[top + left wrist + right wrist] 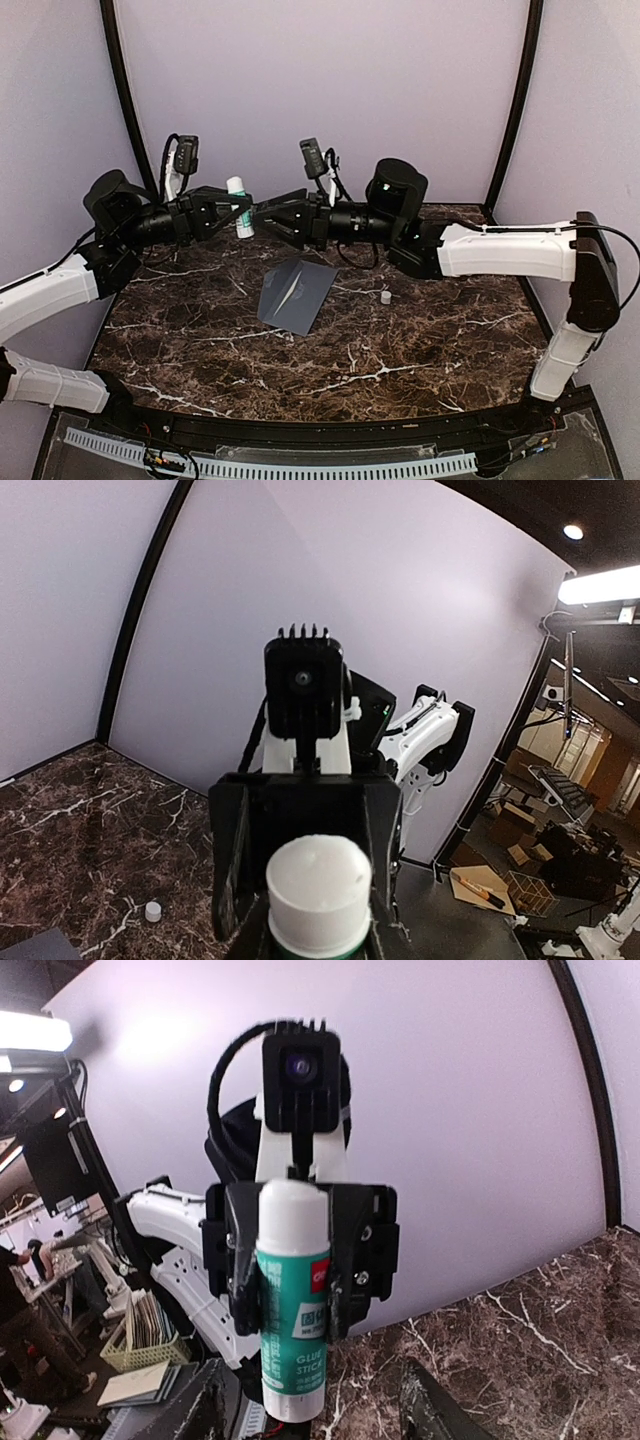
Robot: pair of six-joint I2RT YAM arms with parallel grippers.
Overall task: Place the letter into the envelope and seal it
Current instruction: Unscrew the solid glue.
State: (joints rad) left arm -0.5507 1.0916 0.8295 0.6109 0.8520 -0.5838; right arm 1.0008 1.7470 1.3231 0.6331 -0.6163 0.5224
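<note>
Pinching a glue stick [293, 1330], the left claw [295, 1260]; right claw [268, 218] spread.

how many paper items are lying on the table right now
1. The grey envelope lies mid-table, left of a small white cap. No separate letter shows; it may be hidden inside or under the envelope. The left gripper holds only a glue stick.

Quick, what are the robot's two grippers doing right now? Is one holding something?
The left gripper: closed, holding a glue stick.
The right gripper: open, holding nothing.
</note>
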